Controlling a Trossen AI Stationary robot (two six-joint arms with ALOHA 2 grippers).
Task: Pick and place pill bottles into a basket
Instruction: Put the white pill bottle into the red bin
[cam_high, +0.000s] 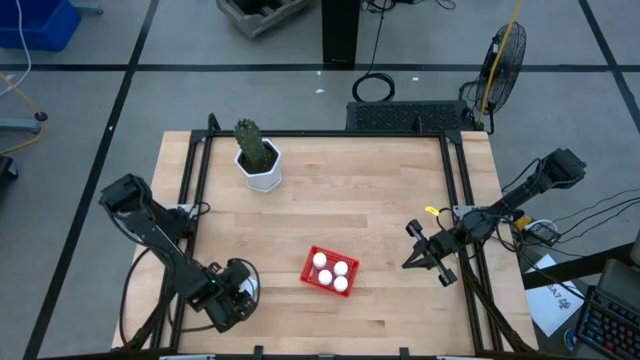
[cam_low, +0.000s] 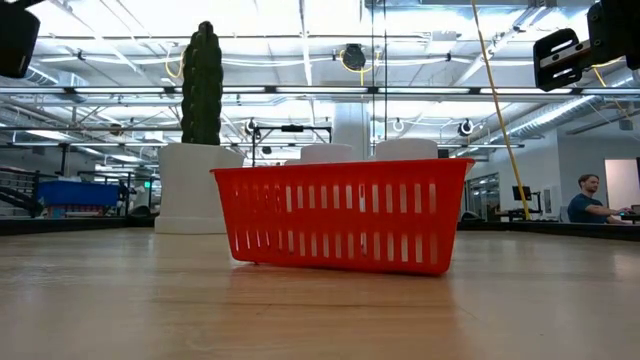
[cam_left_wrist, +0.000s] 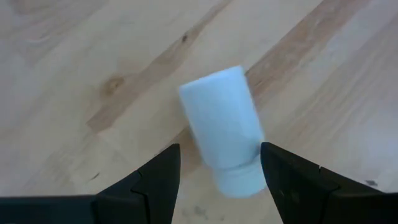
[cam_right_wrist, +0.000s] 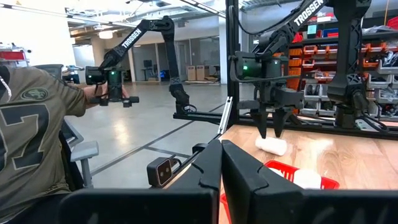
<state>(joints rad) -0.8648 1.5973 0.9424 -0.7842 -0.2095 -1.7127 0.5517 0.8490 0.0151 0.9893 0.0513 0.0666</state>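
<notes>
Directly over a toppled pill bottle (cam_left_wrist: 225, 129), left gripper (cam_left_wrist: 219, 167) spread wide, holding nothing.

A robotics lab or workshop, pretty clearly: a wooden table (cam_high: 380, 215) is fitted with dark arms, more robot arms (cam_right_wrist: 134, 37) are mounted beyond it, parts bins (cam_right_wrist: 314, 96) are shelved behind, and exposed ceiling pipes (cam_low: 400, 92) are seen overhead.
</notes>
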